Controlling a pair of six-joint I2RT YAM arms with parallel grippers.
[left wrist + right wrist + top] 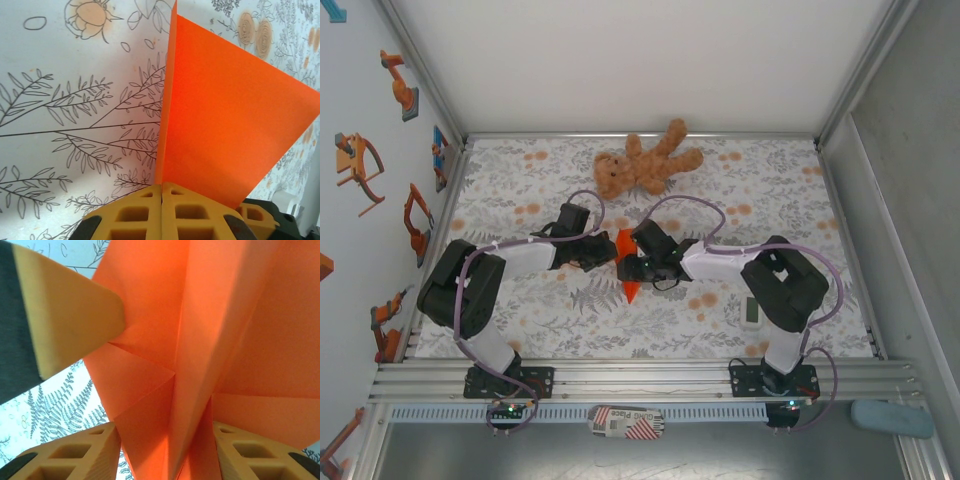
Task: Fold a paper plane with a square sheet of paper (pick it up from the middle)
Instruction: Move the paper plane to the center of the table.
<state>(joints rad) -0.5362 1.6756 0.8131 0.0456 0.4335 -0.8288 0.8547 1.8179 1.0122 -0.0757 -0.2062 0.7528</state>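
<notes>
The square sheet of paper (631,290) is bright orange and folded along several creases into a pointed, dart-like form, held up over the middle of the flowered tablecloth with its tip toward the near edge. My left gripper (610,252) is shut on it. In the left wrist view the yellow pads (162,186) pinch one thin edge, and the paper (225,125) fans up to the right. My right gripper (632,262) faces it from the other side. Its jaws (165,435) stand apart with the creased paper (200,315) between them. The left gripper's finger (65,315) presses the paper at the upper left.
A brown teddy bear (645,160) lies at the back of the cloth. A small white gadget (752,310) sits near the right arm's base. Walls close in the left, back and right sides. A blue pad (892,418) lies off the table at the near right.
</notes>
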